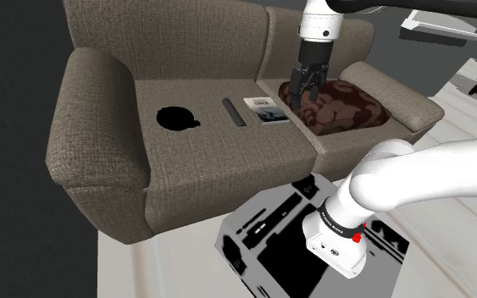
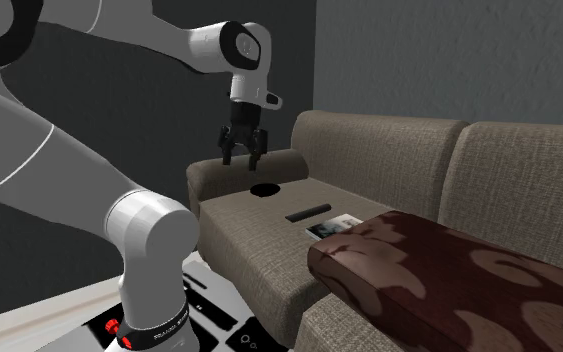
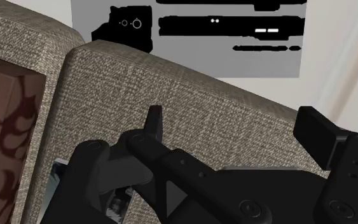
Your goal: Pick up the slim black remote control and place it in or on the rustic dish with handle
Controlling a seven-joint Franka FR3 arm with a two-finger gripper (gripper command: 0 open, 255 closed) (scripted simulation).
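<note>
Grey-brown woven fabric: a two-seat sofa takes up the work area.

Shoulder view, read left to right:
- A broad sofa arm comes first.
- On the left seat lies the black dish. It is flat and drawn as a solid black shape, with a short handle nub on its right side.
- A strip of bare seat fabric follows.
- The slim black remote lies flat, long axis running front to back of the seat, apart from the dish.
- Just beside it, not touching, is a small white picture card, also flat, near the seam between the two seats.
- The gripper hangs from a near-vertical wrist, pointing down, well above the seat. It hovers over the near edge of a dark red-brown patterned cushion lying on the right seat. The fingers are spread wide, with nothing between them and nothing touched.
- The remote sits to the gripper's left, with the card between the two.
- At lower right is the stand, white top with black markings, close to the sofa front.

Wrist view: both fingers stand well apart over the sofa's front edge. The cushion shows at one side, and the stand's top lies beyond.
</note>
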